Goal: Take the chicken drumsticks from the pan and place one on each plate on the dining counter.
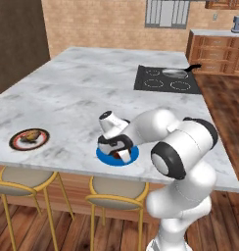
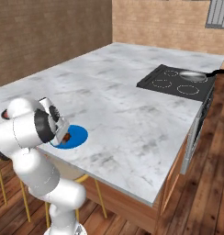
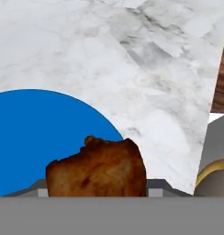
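Item: gripper [image 1: 119,150] pinching dark drumstick [image 3: 96,169] over blue plate [image 3: 36,133], tan drumstick already plated at nine o'clock. Next: lower, release.

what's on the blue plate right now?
A reddish-brown drumstick in the shut gripper, over the blue plate. The gripper covers the plate's middle, so contact can't be seen.

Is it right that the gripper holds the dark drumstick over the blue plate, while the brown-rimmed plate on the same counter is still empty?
Not fully. The brown-rimmed plate is not empty: the left base view shows the lighter drumstick already lying on it. The rest is right: the gripper holds the dark drumstick over the blue plate, on the same counter.
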